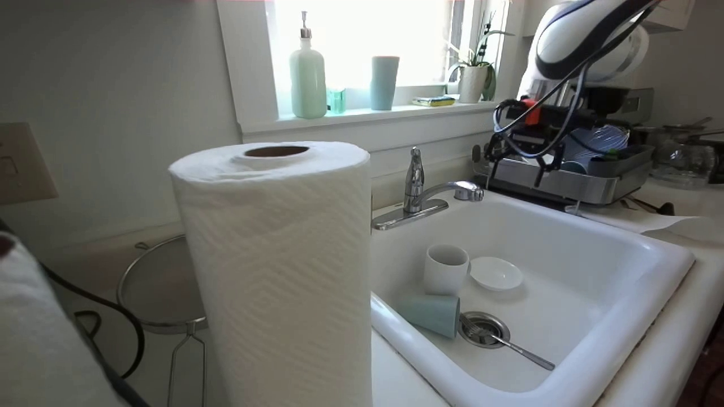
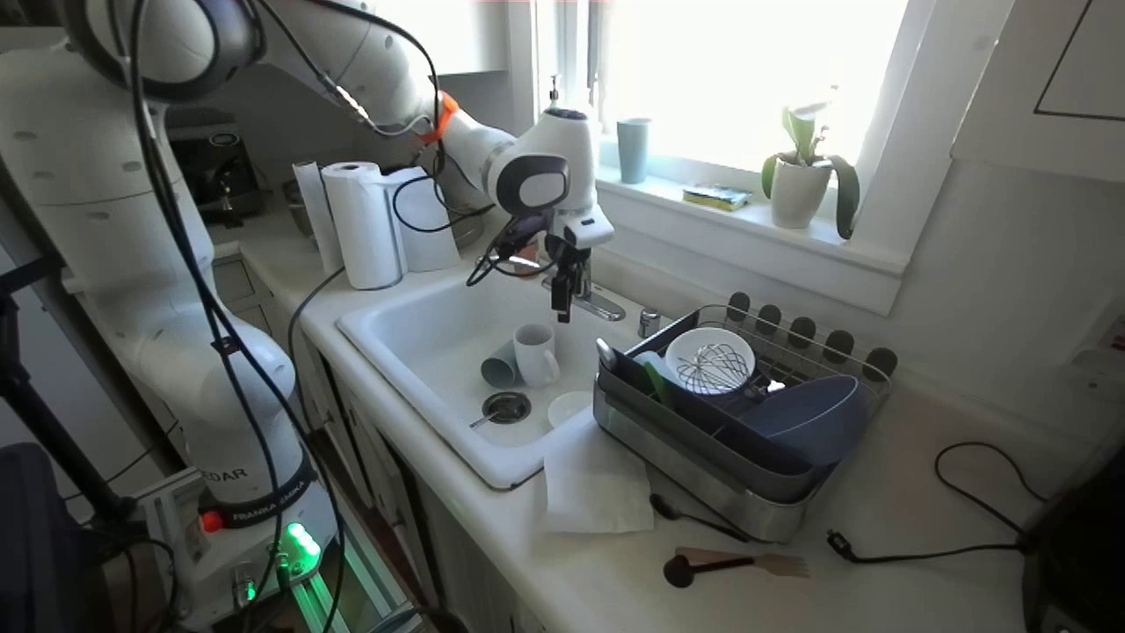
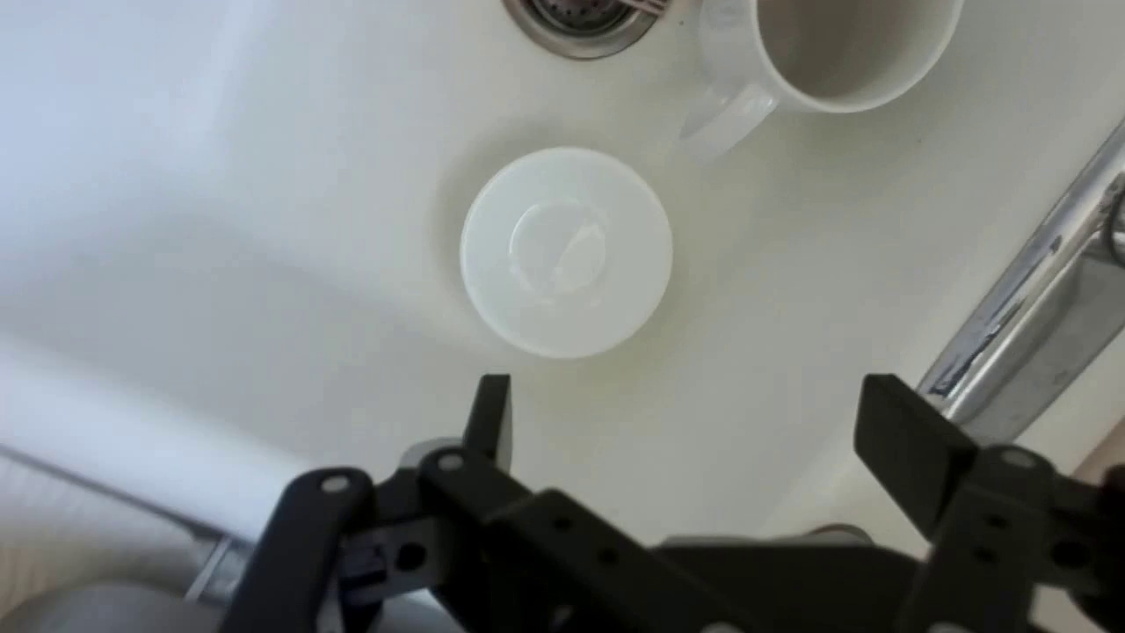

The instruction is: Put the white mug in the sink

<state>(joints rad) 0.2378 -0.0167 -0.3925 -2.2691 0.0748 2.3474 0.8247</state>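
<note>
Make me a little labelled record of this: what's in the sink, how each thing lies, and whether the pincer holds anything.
Sink: white, rectangular, with a chrome faucet
White mug: upright in the sink
Blue-green tumbler: in the sink on its side, beside the mug
White saucer: in the sink, apart from the mug
Fork: in the sink, lying partly across the drain
Pincer: open, holding nothing, above the sink
Dish rack: beside the sink
Mug-to-sink job: looks done

The window [image 2: 747,79] glares white; soft shadows lie inside the sink [image 3: 378,202].
</note>
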